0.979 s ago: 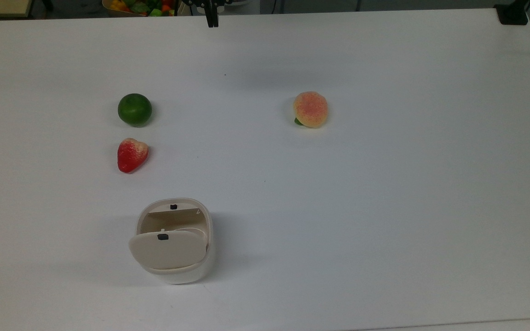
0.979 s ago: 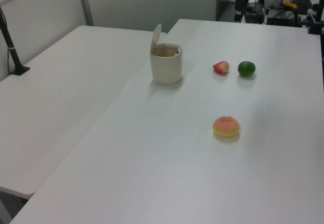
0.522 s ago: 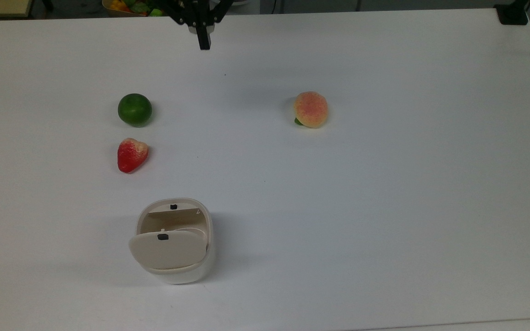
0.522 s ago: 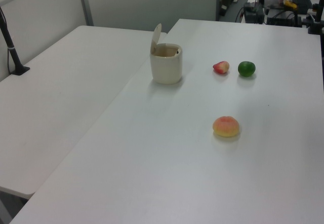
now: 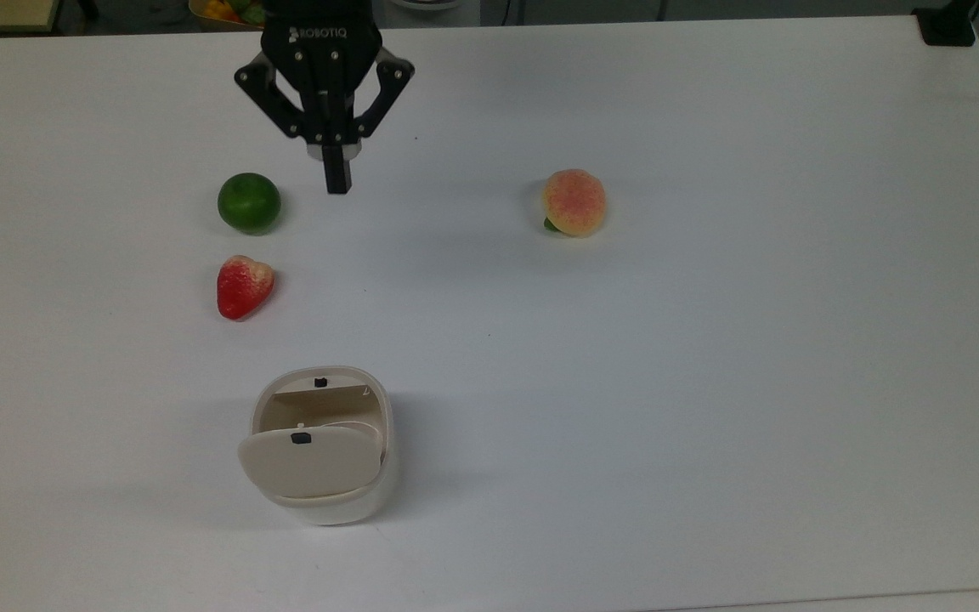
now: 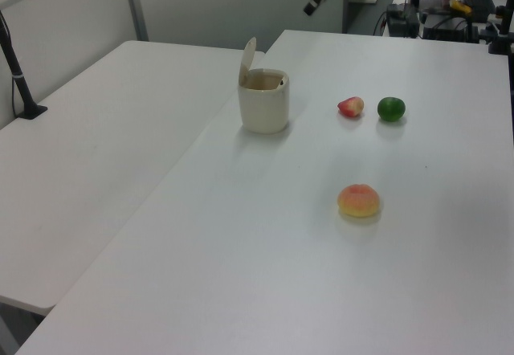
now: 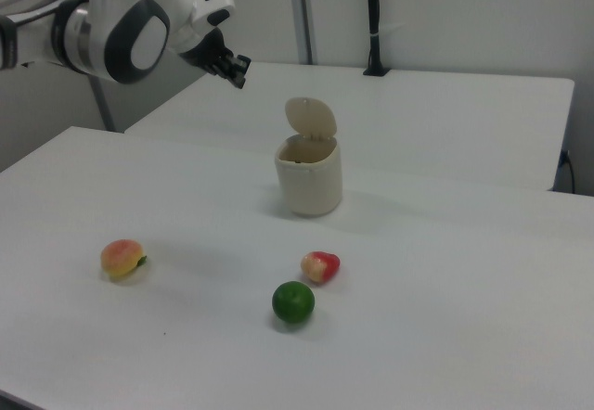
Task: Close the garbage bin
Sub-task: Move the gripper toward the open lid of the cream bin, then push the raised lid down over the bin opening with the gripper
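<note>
The small cream-white plastic garbage bin (image 5: 320, 446) stands open (beige lid (image 5: 309, 461) raised, contents unclear); the black end effector (image 5: 337, 183), fingers pressed together, hovers well apart.

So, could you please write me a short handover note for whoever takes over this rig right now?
End effector: shut, holding nothing, up in the air above the table, beside the green fruit in the top view and well short of the bin.
Garbage bin: standing upright near the table's front edge in the top view, with its lid raised on the hinge and the opening exposed.
Other things: a strawberry and a peach lie on the table, apart from the bin.
Done: nothing on the bin yet.
Left: bring the end effector to the lid and push it down until it closes.
</note>
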`<state>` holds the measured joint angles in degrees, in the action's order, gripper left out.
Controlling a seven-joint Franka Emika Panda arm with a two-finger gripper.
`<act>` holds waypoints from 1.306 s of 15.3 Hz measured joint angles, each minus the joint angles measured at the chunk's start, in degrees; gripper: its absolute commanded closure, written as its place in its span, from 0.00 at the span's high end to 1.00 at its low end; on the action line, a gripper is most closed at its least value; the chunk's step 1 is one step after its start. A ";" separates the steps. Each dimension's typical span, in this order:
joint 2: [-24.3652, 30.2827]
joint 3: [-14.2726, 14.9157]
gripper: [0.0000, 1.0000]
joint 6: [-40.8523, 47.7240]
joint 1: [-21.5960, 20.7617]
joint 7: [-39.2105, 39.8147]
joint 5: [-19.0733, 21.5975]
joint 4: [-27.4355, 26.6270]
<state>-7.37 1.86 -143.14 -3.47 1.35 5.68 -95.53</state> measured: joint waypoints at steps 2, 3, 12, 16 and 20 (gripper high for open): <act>-1.80 0.00 0.00 -6.58 0.13 -0.24 0.41 -0.02; -2.78 0.00 0.00 -9.59 0.16 -0.44 0.89 -0.02; -13.67 0.06 0.00 -19.80 1.42 -4.55 1.63 7.72; -19.66 0.05 0.00 -24.17 1.53 -6.25 1.63 12.24; -23.78 0.05 0.00 -25.68 1.54 -6.53 1.63 15.71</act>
<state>-31.14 1.91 -168.83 -1.93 -5.18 7.31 -79.82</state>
